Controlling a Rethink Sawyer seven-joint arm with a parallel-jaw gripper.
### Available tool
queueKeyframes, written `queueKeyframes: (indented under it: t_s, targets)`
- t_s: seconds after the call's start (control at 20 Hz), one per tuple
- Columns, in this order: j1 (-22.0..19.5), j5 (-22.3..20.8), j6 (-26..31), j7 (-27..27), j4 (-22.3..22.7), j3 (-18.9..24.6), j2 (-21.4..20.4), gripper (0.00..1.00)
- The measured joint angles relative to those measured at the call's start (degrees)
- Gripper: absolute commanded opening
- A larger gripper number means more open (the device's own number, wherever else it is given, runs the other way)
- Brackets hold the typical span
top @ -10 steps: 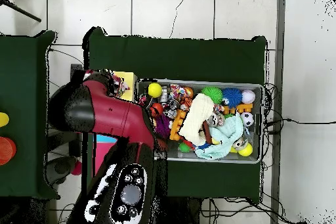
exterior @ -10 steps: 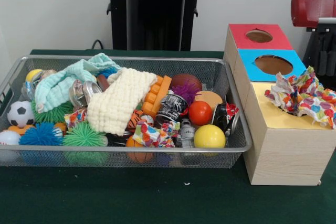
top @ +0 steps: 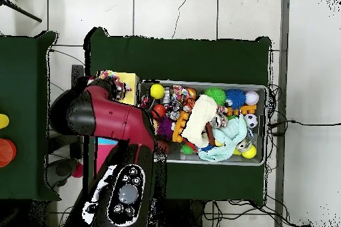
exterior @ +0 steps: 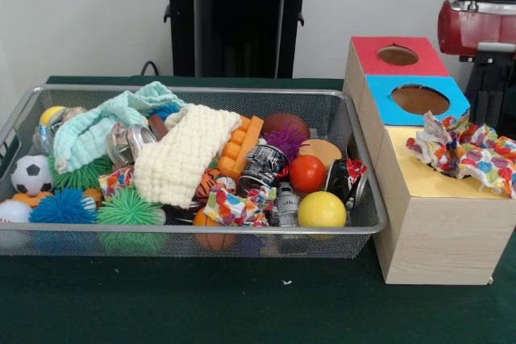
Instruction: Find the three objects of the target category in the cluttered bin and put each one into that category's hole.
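Observation:
The wire-mesh bin [exterior: 185,231] holds mixed clutter. One confetti-print cloth [exterior: 466,151] lies crumpled on the yellow top of the wooden box [exterior: 439,231], covering any hole there. It also shows in the overhead view [top: 112,78]. A second confetti cloth [exterior: 234,207] lies at the bin's front between the balls. A third [exterior: 117,179] peeks out beside the cream waffle cloth [exterior: 187,155]. My gripper [exterior: 490,86] hangs behind the box, above and behind the cloth and apart from it. Its lower end is hidden.
The box also has a red top with a hole [exterior: 397,55] and a blue top with a hole [exterior: 419,99]. The bin holds a mint-green towel [exterior: 97,122], spiky balls, a yellow ball [exterior: 322,210], a red ball [exterior: 307,173], cans and orange bricks. My red arm [top: 106,114] covers the box overhead.
My arm has come down and shifted slightly toward the cloth on the yellow top. The cloth has not moved. The bin's contents have not moved.

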Motion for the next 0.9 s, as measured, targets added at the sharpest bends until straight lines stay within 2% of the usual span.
queueKeyframes:
  t_s: [0.9]
  targets:
    - [0.55, 0.00, 2.29, 0.00, -0.02, -1.39, 2.13, 0.00]
